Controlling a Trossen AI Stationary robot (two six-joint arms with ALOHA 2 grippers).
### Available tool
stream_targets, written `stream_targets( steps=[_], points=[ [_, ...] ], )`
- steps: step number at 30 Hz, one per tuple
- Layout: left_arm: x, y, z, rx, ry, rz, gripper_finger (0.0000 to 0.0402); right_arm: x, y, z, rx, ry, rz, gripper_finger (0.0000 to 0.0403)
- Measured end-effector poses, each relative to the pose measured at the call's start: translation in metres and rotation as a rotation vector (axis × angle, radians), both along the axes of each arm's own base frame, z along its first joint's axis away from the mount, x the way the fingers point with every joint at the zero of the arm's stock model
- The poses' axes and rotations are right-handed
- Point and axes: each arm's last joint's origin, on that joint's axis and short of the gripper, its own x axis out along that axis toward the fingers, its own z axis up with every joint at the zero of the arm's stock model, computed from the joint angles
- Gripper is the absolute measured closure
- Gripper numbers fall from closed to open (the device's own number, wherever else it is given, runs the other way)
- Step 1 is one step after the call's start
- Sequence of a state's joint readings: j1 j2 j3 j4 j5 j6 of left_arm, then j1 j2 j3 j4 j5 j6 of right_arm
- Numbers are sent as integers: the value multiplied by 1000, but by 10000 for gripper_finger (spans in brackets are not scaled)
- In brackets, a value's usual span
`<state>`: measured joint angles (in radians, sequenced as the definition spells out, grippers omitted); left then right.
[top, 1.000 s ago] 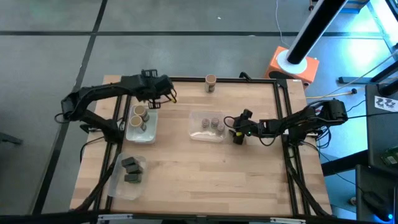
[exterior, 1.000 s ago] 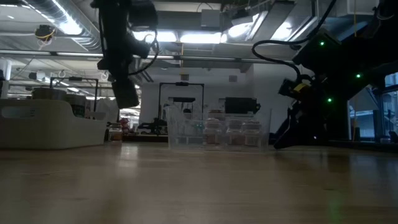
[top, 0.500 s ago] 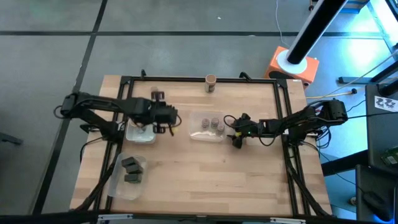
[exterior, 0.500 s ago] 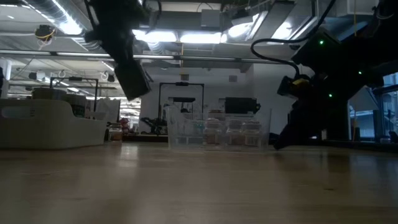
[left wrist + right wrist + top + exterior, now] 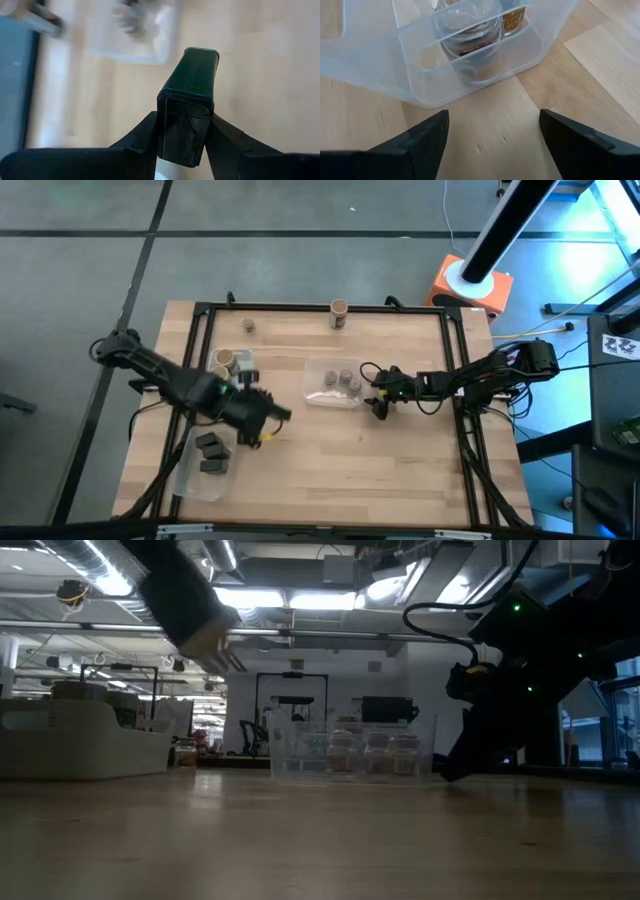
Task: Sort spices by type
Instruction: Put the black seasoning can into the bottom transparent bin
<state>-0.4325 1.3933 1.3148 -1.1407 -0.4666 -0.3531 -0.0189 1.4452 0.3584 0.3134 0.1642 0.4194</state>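
Note:
My left gripper (image 5: 270, 422) hangs above the table beside the near-left clear tray (image 5: 190, 480). It is shut on a dark green rectangular packet (image 5: 192, 75). That tray holds three dark packets (image 5: 212, 453). A tan-topped jar (image 5: 222, 360) stands in the far-left tray (image 5: 240, 390). Small squat jars (image 5: 340, 378) sit in the middle tray (image 5: 318, 395). Another tan-topped jar (image 5: 339, 312) and a small jar (image 5: 248, 327) stand loose near the far edge. My right gripper (image 5: 493, 114) is open, low beside the middle tray's right end. My left gripper pinches the packet's near end (image 5: 184, 132) between its two fingers (image 5: 147, 132), one on each narrow side. The rest of the packet juts out past the fingertips. The fingers slant downward, and the packet is lifted clear above the bare wood.
A black frame (image 5: 300, 307) runs along the table's edges. Bare wood (image 5: 350, 460) lies between the left trays and the right arm. The middle tray's wall (image 5: 470, 95) stands just beyond my right fingertips.
My left gripper has swung from just beyond the far-left tray toward the near edge, turning as it went and carrying the packet clear of the table. My right gripper has rolled in place.

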Motion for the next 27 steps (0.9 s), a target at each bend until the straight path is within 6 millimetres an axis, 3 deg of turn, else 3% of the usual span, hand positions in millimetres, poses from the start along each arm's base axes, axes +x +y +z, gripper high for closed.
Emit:
stream_targets(
  steps=[9,15,20,27],
  points=[
    [-18,-53,-9,-183,56,-9,288,0,1,0,34,-8,-32,93],
    [-22,-88,-4,-267,146,33,288,-1,13,0,-4,-10,-35,93],
    [-31,-112,-1,-329,248,123,288,-1,18,0,-26,-16,-48,93],
    [-54,-142,-13,-406,390,269,288,-1,20,0,-9,-21,-51,93]
  ],
)
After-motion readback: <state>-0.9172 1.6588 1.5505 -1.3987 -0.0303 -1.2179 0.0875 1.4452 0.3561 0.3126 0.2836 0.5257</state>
